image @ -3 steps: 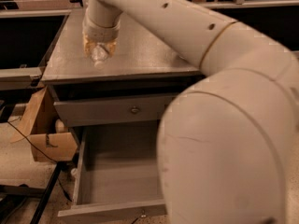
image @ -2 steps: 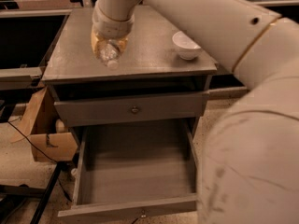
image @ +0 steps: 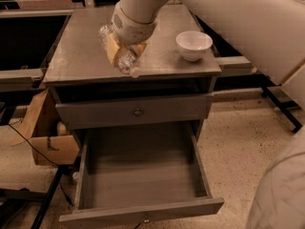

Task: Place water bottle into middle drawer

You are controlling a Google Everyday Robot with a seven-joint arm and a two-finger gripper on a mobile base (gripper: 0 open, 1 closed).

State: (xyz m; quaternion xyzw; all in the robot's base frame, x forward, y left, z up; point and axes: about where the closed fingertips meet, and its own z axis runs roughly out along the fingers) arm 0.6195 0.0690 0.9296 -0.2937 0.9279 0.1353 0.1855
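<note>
Since the earlier frame, the gripper point(image: 125, 51) has carried the water bottle point(image: 127, 61) toward 3 to 4 o'clock, up to the front edge of the surface point(image: 76, 56). Nearest us, the middle drawer point(image: 143, 213) stands pulled out, its cavity open. At its 9 o'clock we see a cardboard box point(image: 55, 149). Beyond, the upper drawer point(image: 95, 114) is closed. Above it, the gripper is clamped around the tilted bottle, white cap pointing to 5 o'clock. At the gripper's 3 o'clock, apart from it, sits a white bowl point(image: 194, 44).
</note>
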